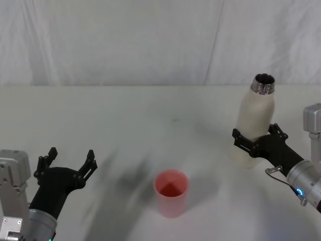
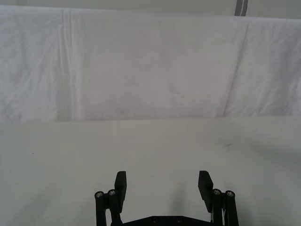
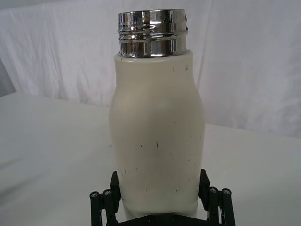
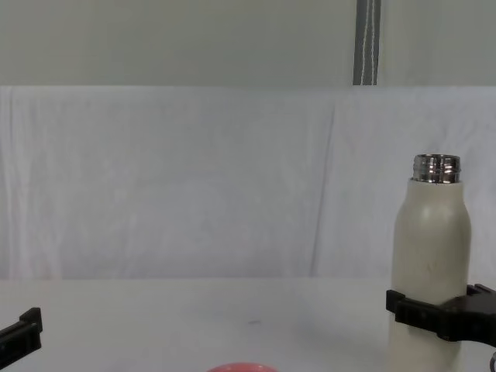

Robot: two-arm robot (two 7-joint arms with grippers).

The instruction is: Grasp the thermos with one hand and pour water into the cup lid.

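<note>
One matte cream thermos [image 1: 255, 120] | right gripper [image 1: 259, 139] open | pink cup lid [image 1: 171, 193]

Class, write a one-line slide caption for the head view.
Right hand surrounds upright thermos; pink cup lid waits.

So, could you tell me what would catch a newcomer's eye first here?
The tall cream-white thermos with a shiny steel neck stands upright at the right, the black right gripper open around its lower body. The small pink cup lid sits centre-front; the open left gripper hovers at the left.
</note>
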